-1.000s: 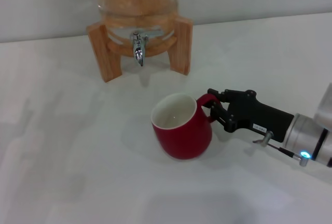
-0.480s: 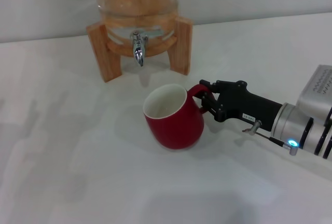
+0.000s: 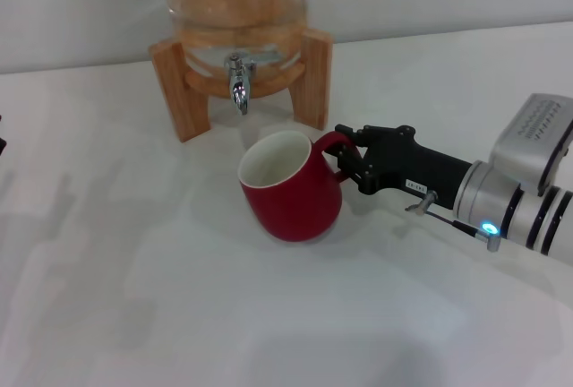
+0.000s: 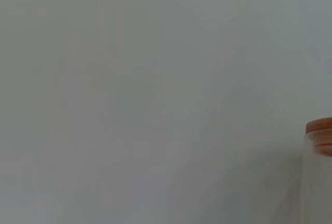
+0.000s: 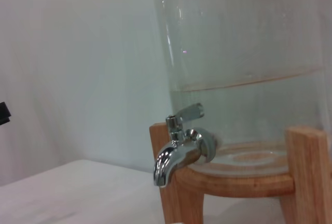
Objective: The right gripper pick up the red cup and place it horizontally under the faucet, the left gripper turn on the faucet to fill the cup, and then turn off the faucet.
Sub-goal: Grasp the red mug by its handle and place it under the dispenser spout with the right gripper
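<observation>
A: Logging position. The red cup (image 3: 291,186) is being held tilted just above the white desk (image 3: 134,297), mouth turned toward the robot's left, just in front of the wooden stand (image 3: 183,91) and a little to the right of the faucet (image 3: 238,81).

B: And the right pincer (image 3: 345,165)?

A: It is reaching in low and nearly level from the right, fingers clamped on the loop handle (image 3: 333,149). The cup's base looks to be just clear of the desk; I cannot tell for certain.

B: Handling notes?

A: Glazed ceramic, I judge: stiff, fairly heavy, slick, and breakable if knocked against the stand. The handle is the sensible hold, though the cup could swing about it.

B: Left pincer?

A: Only its tip is in view, at the left edge; its wrist camera is showing only wall and the edge of the glass jar (image 4: 319,146). In the right wrist view the faucet (image 5: 179,143) is sitting ahead, its lever not yet turned.
</observation>
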You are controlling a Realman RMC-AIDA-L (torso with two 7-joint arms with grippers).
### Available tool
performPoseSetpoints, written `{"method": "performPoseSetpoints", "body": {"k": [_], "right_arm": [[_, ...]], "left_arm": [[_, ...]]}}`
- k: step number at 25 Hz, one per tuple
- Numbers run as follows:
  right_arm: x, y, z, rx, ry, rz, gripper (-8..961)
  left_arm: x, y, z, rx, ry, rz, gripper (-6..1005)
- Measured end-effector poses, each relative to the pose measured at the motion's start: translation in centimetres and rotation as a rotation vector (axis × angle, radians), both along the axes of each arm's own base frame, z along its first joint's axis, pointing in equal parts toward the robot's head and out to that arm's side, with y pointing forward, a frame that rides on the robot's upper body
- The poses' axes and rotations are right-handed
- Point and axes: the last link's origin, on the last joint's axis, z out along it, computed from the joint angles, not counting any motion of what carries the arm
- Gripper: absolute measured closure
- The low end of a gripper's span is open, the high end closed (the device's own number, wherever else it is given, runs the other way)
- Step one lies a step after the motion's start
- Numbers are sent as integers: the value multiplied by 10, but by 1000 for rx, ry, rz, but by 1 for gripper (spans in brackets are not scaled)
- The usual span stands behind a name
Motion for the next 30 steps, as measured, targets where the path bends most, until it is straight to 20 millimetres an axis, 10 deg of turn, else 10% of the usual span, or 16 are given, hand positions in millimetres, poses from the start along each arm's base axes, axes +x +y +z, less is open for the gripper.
{"method": "performPoseSetpoints", "body": {"k": [30], "right_arm": [[-21,34,-2,28,-18,-56,771]], "left_arm": [[3,-1,-4,-26,0,-18,152]]}}
